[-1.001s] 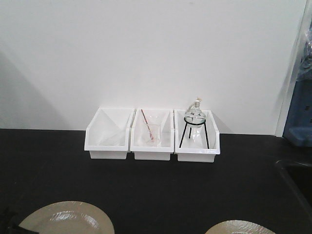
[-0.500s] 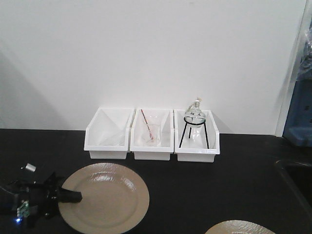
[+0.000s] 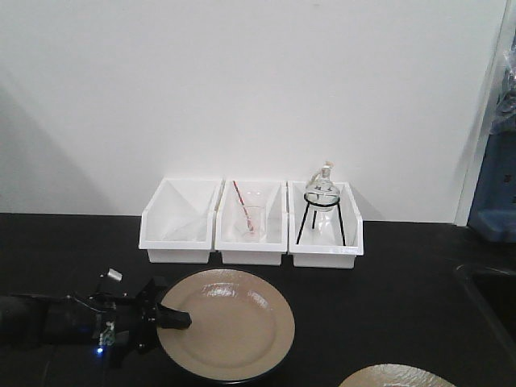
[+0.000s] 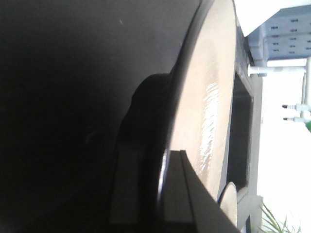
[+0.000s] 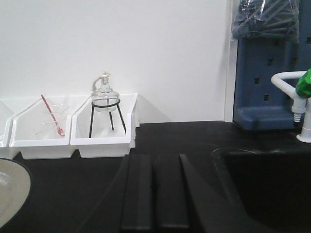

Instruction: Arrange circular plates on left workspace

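Observation:
My left gripper [image 3: 168, 318] is shut on the left rim of a round tan plate [image 3: 230, 322], which it holds about level in front of the white bins, low over the black countertop [image 3: 387, 290]. In the left wrist view the plate [image 4: 209, 97] is seen edge-on, and the gripper [image 4: 163, 160] has one finger on its top and one under its dark underside. A second tan plate [image 3: 395, 376] lies at the front edge to the right; it also shows in the left wrist view [image 4: 228, 204]. My right gripper [image 5: 155, 194] is shut and empty over the countertop.
Three white bins stand against the back wall: a left one [image 3: 179, 222], a middle one [image 3: 251, 222] with glassware and a red rod, and a right one [image 3: 326, 230] with a flask on a tripod. A recessed sink [image 5: 262, 184] and a tap [image 5: 301, 97] are at the right.
My left gripper has carried the plate from the front left corner to the right and back toward the bins. The second plate and the bins have not moved.

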Controlling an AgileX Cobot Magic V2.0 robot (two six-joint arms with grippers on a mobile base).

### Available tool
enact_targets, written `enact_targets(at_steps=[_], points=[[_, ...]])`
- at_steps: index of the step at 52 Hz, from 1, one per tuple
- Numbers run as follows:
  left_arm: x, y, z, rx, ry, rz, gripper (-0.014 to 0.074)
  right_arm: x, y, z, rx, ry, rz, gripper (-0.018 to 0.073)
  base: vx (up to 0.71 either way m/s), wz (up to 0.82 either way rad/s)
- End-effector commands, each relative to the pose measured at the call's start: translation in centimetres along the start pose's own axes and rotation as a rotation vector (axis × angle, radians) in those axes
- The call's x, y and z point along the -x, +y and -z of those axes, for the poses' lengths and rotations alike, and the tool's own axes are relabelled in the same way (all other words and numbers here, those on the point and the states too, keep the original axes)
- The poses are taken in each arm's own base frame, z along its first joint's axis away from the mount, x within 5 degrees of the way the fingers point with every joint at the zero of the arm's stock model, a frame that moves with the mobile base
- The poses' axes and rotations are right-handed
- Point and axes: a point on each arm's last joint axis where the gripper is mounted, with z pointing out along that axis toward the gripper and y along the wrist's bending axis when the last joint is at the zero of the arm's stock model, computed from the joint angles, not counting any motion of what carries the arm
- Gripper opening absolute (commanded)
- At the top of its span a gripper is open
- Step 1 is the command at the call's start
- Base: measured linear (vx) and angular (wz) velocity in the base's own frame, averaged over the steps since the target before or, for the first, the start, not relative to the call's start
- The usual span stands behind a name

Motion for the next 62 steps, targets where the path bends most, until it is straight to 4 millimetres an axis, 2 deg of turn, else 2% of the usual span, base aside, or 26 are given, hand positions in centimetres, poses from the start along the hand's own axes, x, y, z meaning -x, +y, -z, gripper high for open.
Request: enact_targets(at_steps=[1, 12, 18, 26, 34, 42, 62], points=[[0.8, -4.4, 1.0, -0.152, -0.051, 0.015, 0.0000, 2.1, 0.0, -0.1, -0.005, -0.129, 0.015, -0.0004, 0.00, 0.00], [0.9, -3.6, 0.3, -0.076, -0.087, 0.006, 0.0005, 2.1, 0.0, -0.1, -0.005, -0.129, 0.015, -0.0004, 0.00, 0.00], [0.9, -3.5, 0.2, -0.062, -0.095, -0.032, 0.0045, 2.1, 0.0, -0.1, -0.005, -0.129, 0.015, -0.0004, 0.00, 0.00], [0.5, -3.8, 0.0, -0.073, -0.078, -0.126, 0.0197, 2.1, 0.0, -0.1, -0.005, -0.129, 0.015, -0.0004, 0.00, 0.00], [0.5, -3.8, 0.0, -0.075, -0.077, -0.142, 0.0421, 2.1, 0.0, -0.1, -0.005, -0.129, 0.015, -0.0004, 0.00, 0.00], [1.0, -3.6, 0.5, -0.063, -0.098, -0.196, 0.0556, 2.1, 0.0, -0.1, -0.005, -0.129, 0.015, -0.0004, 0.00, 0.00], [2.0, -1.5, 3.0, -0.003, -0.043, -0.288, 0.0559, 2.1, 0.0, -0.1, -0.005, -0.129, 0.015, -0.0004, 0.00, 0.00]])
